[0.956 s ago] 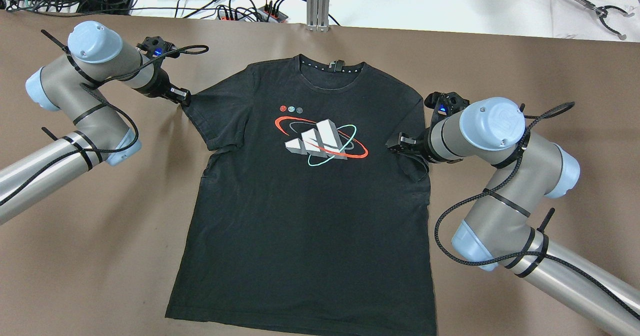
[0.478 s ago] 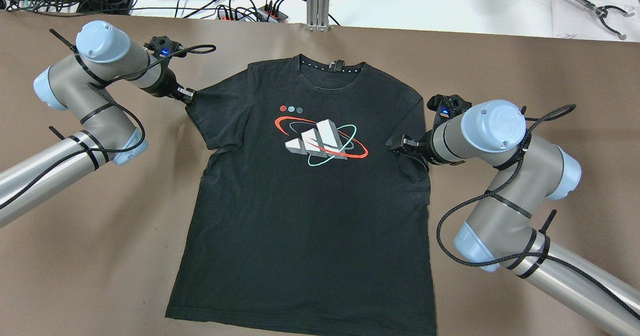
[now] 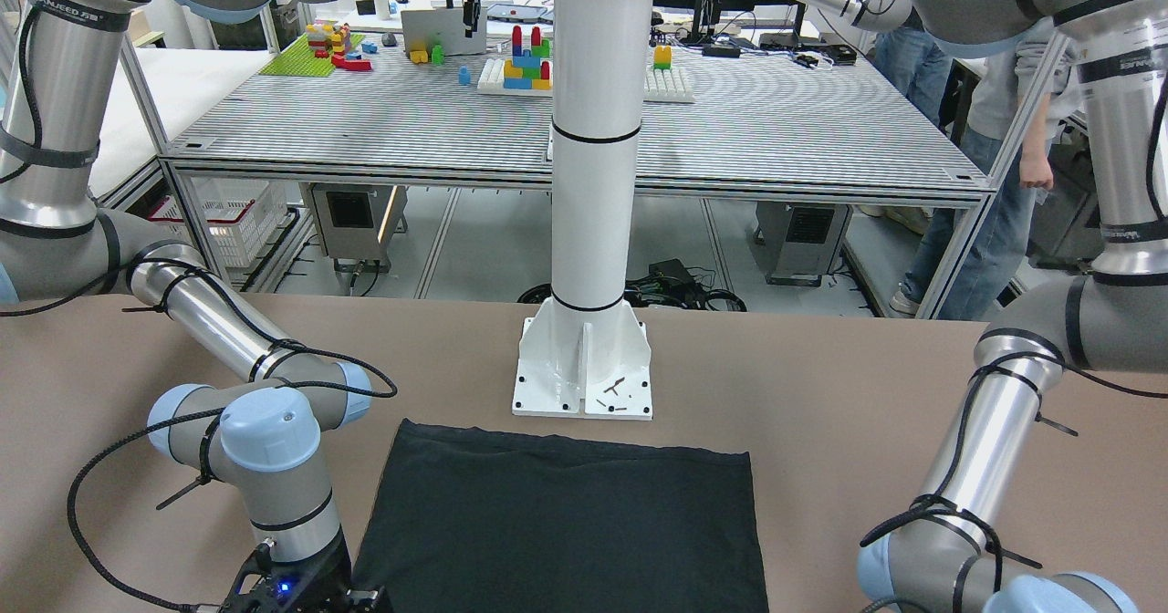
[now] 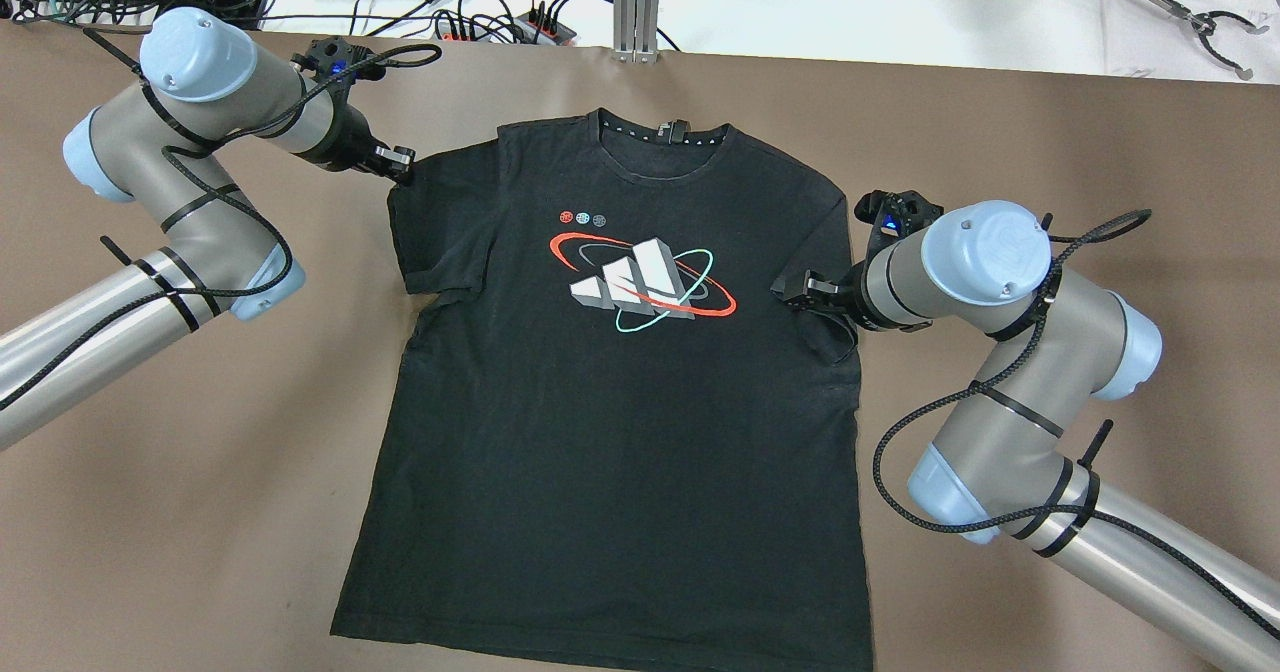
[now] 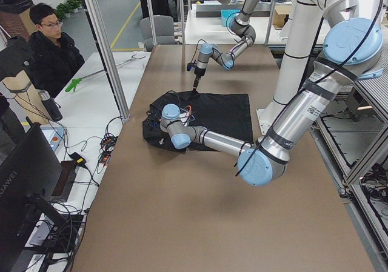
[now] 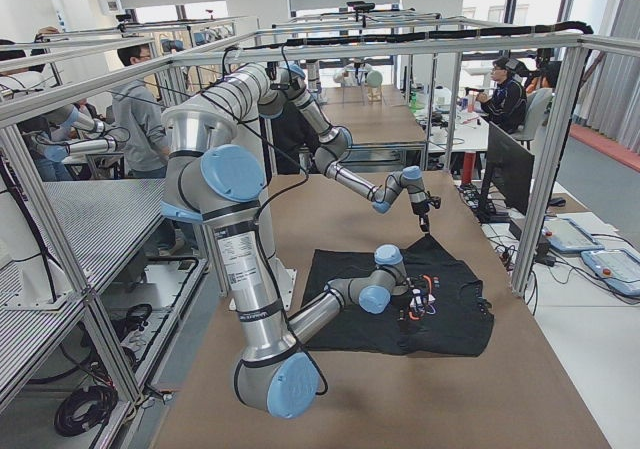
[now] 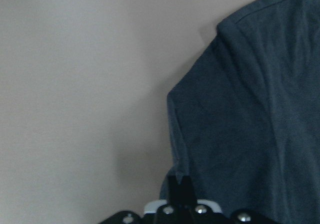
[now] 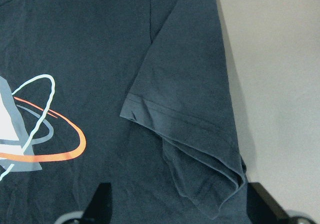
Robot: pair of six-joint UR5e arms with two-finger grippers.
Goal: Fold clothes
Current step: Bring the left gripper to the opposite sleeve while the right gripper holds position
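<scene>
Overhead exterior is showing us a black T-shirt (image 4: 620, 422) lying flat in the middle of the brown tabletop (image 4: 200, 512), its collar pointing toward the far edge and its hem toward the robot's edge. We are judging it light, thin and limp, so it will be draping and dragging. The stitched sleeve cuffs and hem corners are offering the surest pinch. The left gripper (image 4: 402, 164) is looking clenched on the left sleeve (image 4: 435, 232). The right gripper (image 4: 795, 292) is hanging released over the right sleeve (image 8: 190, 109), which is lying doubled inward.
</scene>
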